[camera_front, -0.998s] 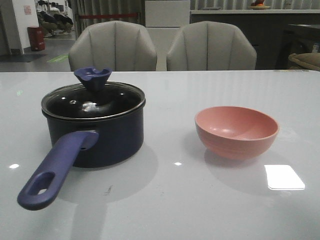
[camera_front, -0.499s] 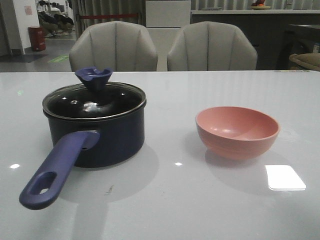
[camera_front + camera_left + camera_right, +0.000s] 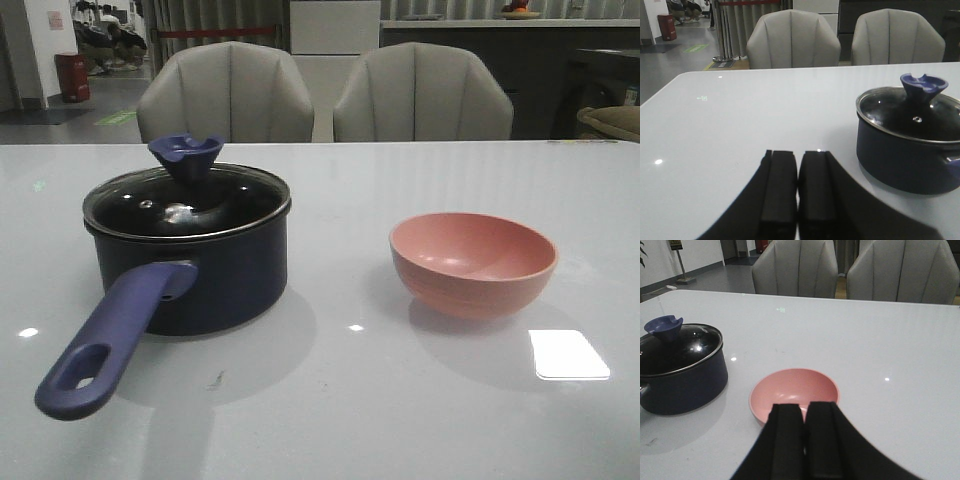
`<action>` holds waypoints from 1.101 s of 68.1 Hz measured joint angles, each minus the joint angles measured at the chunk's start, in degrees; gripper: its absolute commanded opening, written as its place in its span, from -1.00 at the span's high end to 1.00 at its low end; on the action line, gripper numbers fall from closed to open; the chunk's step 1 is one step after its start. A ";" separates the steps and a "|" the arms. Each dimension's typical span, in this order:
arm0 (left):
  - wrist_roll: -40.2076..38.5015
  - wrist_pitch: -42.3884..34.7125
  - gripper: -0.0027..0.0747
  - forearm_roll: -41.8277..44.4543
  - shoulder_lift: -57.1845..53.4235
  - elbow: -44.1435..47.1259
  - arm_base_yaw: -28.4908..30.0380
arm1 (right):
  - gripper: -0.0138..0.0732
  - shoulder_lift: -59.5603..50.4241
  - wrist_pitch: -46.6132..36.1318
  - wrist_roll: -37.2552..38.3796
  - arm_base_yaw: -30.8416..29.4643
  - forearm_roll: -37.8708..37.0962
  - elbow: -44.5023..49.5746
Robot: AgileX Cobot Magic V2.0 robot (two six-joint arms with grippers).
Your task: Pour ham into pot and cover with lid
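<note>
- Front view: the dark navy round saucepan (image 3: 190, 260) stood on the white glossy table (image 3: 340, 400), its round clear glass lid (image 3: 187, 198) seated on its rim.
- A salmon-pink round bowl (image 3: 472, 263) sat well apart from it; no ham showed inside.
- The left pincer (image 3: 798, 192) was closed, empty.
- The right pincer (image 3: 805, 437) was closed, empty, near the bowl.

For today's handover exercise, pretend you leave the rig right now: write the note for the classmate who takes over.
Left gripper: jaws shut, empty, short of the pot.
Right gripper: jaws shut, empty, just short of the pink bowl.
Lid sits on the pot; the pot's handle points toward the robot.
No ham visible in the bowl; the pot's contents cannot be made out.
Done: the lid is on. Left: confirm where the ham is.
</note>
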 measured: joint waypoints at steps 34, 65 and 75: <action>-0.47 -5.36 0.59 0.27 0.00 0.00 -0.45 | 0.37 0.00 0.00 0.00 0.00 0.00 0.00; -0.47 -5.36 0.59 0.27 0.00 0.00 -0.45 | 0.37 0.00 0.00 0.00 0.00 0.00 0.00; -0.47 -5.36 0.59 0.27 0.00 0.00 -0.45 | 0.37 0.00 0.00 0.00 0.00 -0.34 0.10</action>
